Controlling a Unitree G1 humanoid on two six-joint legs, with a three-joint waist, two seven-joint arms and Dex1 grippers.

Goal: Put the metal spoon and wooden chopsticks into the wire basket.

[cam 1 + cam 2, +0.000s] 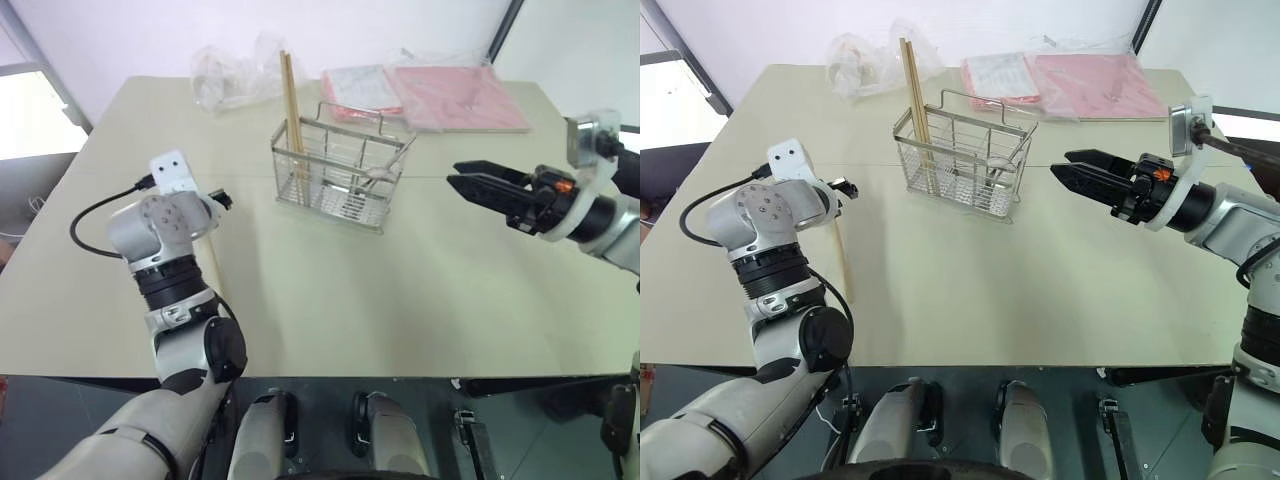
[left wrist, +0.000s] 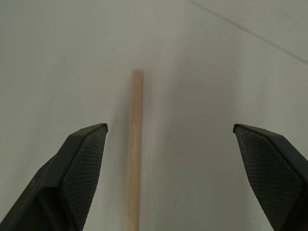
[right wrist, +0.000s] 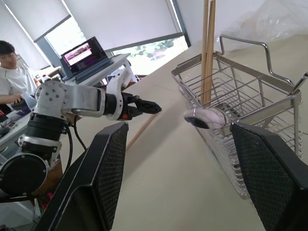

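**Left wrist view: one chopstick on the bench between spread fingers of the left tool**

Left wrist view: the left tool is seen released, its two black fingers set wide apart. A single wooden chopstick is seen lying flat on the bench between them, nearer one finger, touched by neither.

From the head views, the left tool is held low over the bench on the robot's left, angled downward. The loose chopstick runs out from beneath it toward the robot.

The right tool is held level above the bench on the robot's right, pointed toward the wire basket; its fingers are parted and nothing is gripped.

The wire basket stands upright near mid-bench. Two wooden chopsticks stand upright in its left end, rising well above the rim. The metal spoon is seen leaning at the right end, its bowl at the rim.

Behind the basket, clear plastic bags and pink packets lie at the far edge. A person at a laptop is noted in the right wrist view.
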